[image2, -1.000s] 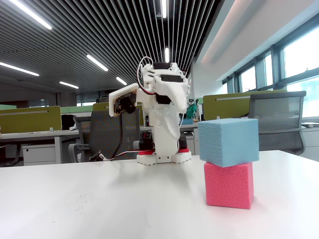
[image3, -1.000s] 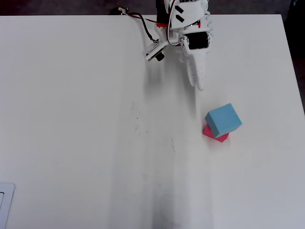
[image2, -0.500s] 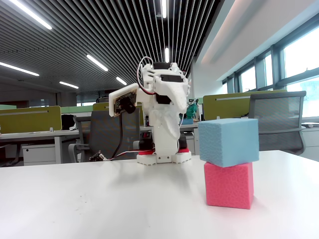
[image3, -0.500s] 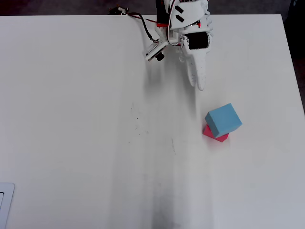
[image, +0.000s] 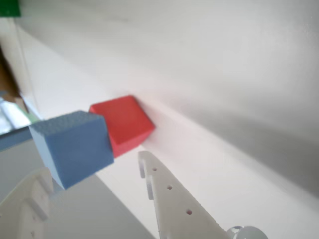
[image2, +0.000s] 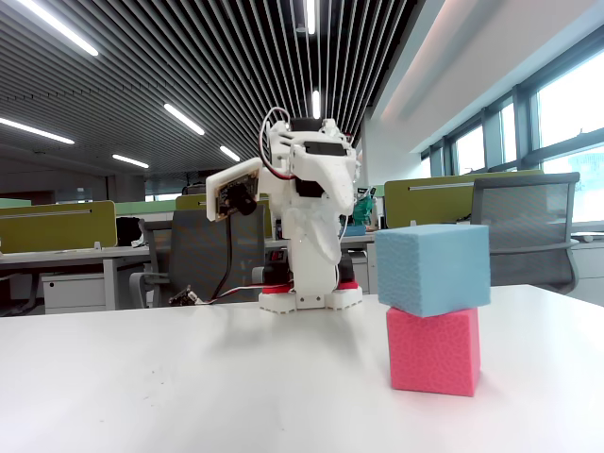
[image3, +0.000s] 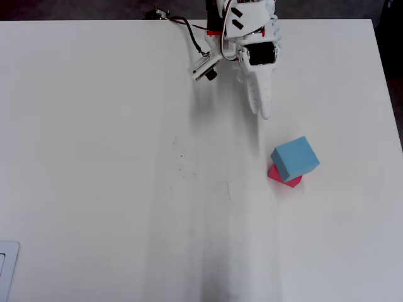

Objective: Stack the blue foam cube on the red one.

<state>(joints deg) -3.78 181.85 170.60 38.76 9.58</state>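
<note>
1. In your fixed view, the blue cube sits on top of the red cube, touching it. The blue one is turned a little against the red one and overhangs it on the left and right.
2. That same view shows the arm folded up at the far edge of the table, well behind the stack. It also shows an office behind the arm, with desks, chairs and ceiling lights; your other two views show none of that.
3. Your overhead view shows what the fixed view cannot: where the stack lies on the table. It stands right of centre, below the arm as the picture shows it. From above, the blue cube hides nearly all of the red cube; only a red corner and edge show at its lower left.
4. In the overhead view, the gripper points toward the stack but stays clear of it, with bare table between.
5. Your wrist view lies tilted. It shows the stack from the arm's side: the blue cube pressed against the red cube.
6. In the wrist view, two white fingers enter from the bottom edge, set apart from each other and holding nothing. The jaws are spread; neither touches a cube.
7. No containers are visible in any view.
</note>
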